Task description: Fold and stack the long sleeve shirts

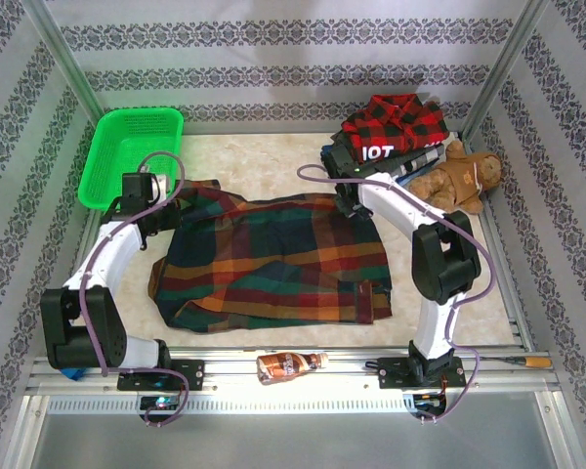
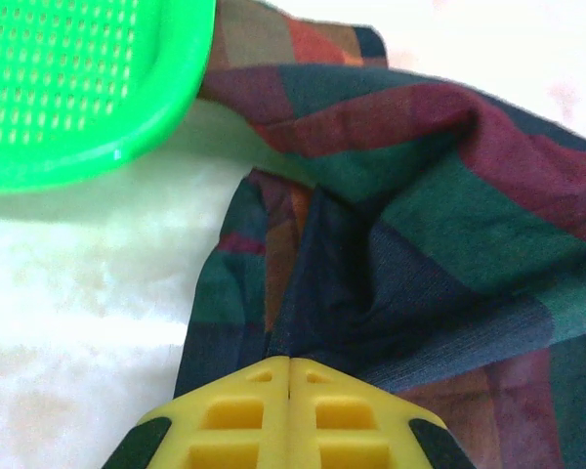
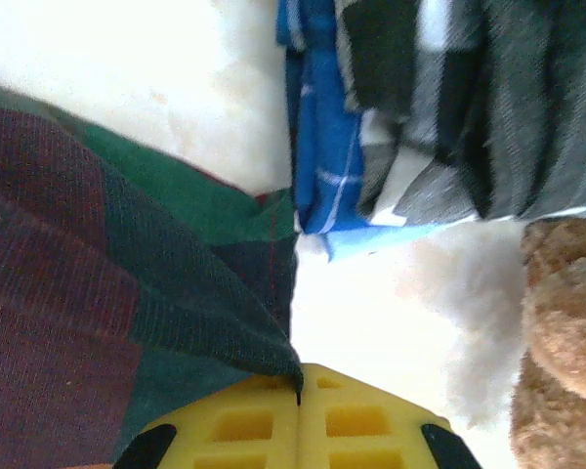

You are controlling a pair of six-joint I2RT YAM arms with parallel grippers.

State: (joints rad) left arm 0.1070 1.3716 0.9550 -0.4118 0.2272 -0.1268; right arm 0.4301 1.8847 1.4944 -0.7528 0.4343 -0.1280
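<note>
Left wrist view: left claw [image 2: 289,381] pinched shut on large orange-green-navy-red plaid cloth shirt [image 2: 420,225]; finger bases cut off.
Right claw [image 3: 300,396]: clamped on same shirt's far-right corner.
Shirt: spread across middle of bench [image 1: 273,166].
Green plastic mesh basket [image 1: 132,147]: bare floor showing.

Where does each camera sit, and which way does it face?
Top: above and behind the arms, looking down at the table, plaid shirt, basket, shirt pile and teddy bear; left arm and right arm show.
Left wrist: on the left arm, facing basket; left claw shows, shut on the plaid shirt.
Right wrist: on the right arm, facing shirt pile and teddy bear; right claw shows, shut on the plaid shirt.
Shared: all see the plaid shirt.
</note>
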